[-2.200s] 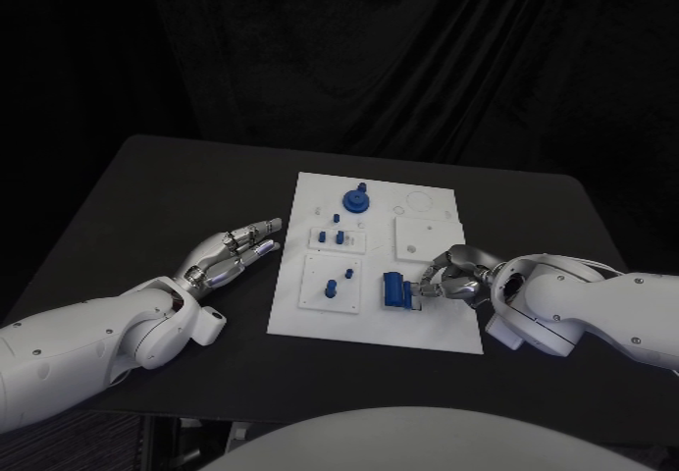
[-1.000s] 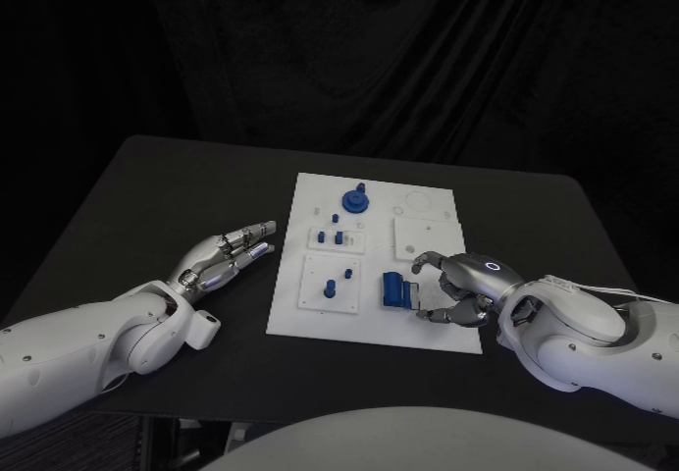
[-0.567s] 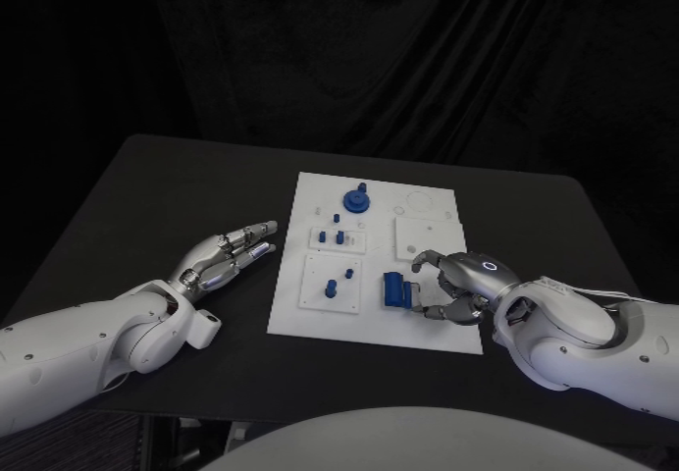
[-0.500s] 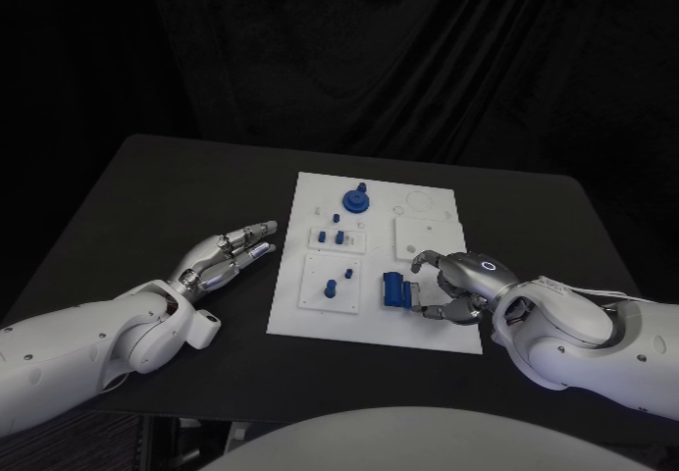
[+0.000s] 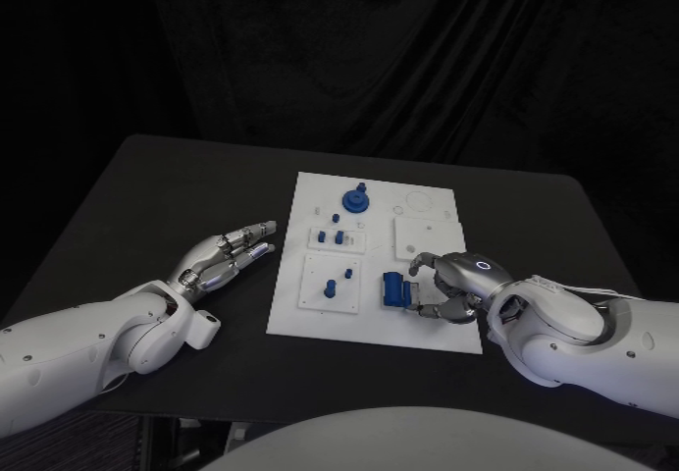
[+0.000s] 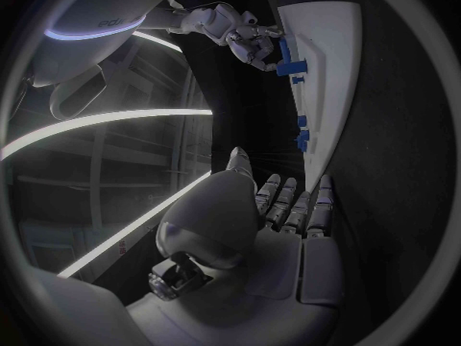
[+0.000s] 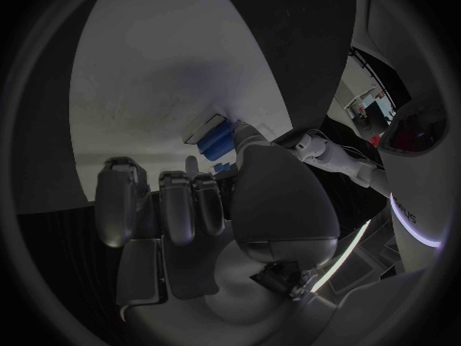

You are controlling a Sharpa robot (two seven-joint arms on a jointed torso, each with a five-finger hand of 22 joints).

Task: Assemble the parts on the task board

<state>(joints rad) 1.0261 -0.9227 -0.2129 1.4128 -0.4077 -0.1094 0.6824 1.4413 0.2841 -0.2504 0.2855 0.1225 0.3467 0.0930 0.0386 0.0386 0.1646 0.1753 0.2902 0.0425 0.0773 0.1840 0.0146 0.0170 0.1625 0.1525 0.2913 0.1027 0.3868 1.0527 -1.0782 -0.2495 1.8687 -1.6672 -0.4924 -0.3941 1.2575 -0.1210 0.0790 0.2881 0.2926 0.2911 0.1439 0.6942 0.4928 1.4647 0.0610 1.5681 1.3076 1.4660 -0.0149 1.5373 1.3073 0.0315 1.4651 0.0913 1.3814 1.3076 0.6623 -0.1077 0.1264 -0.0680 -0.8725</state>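
Item: blue block part (image 5: 393, 290), on the task board (image 5: 425, 329), near its front edge.
Right hand (image 5: 450, 287) curls at the block's right side, fingers seemingly touching it, likely to seat it; a firm hold cannot be confirmed. Left hand (image 5: 227, 257) hovers open left of the board, fingers together, holding nothing.

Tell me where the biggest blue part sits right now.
In the head view, the biggest blue part sits near the task board's near-right corner, against the right hand.
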